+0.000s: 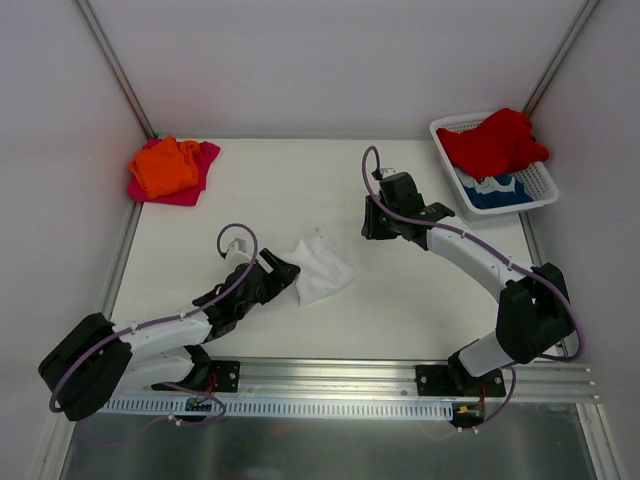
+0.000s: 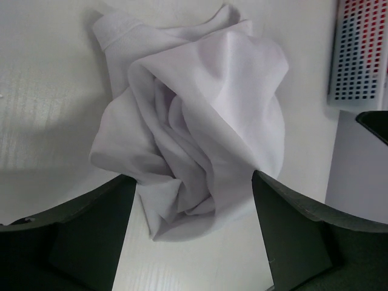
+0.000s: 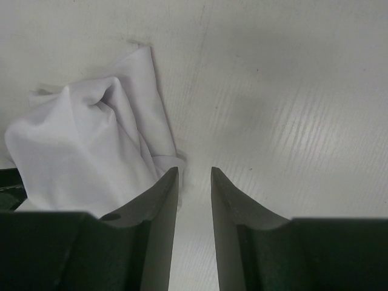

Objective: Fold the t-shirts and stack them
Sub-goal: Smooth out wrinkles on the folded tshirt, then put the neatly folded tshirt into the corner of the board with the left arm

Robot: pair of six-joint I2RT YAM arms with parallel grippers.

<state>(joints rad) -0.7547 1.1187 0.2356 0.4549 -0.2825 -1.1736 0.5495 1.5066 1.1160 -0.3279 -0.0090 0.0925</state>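
Observation:
A crumpled white t-shirt (image 1: 322, 266) lies on the table in the middle. My left gripper (image 1: 288, 272) is open at the shirt's left edge. In the left wrist view the shirt (image 2: 194, 115) bunches just ahead of the wide-apart fingers (image 2: 91, 224), its near fold reaching between their tips, with my left gripper (image 2: 193, 179) empty. My right gripper (image 1: 374, 228) hovers to the right of the shirt. In the right wrist view my right gripper (image 3: 194, 173) has its jaws a narrow gap apart with nothing between them, and the shirt (image 3: 91, 157) lies to their left.
An orange t-shirt (image 1: 165, 165) lies on a magenta-pink one (image 1: 200, 180) at the back left. A white mesh basket (image 1: 540, 190) at the back right holds a red t-shirt (image 1: 495, 140) and a blue-and-white one (image 1: 495, 188). Metal posts stand at the back corners.

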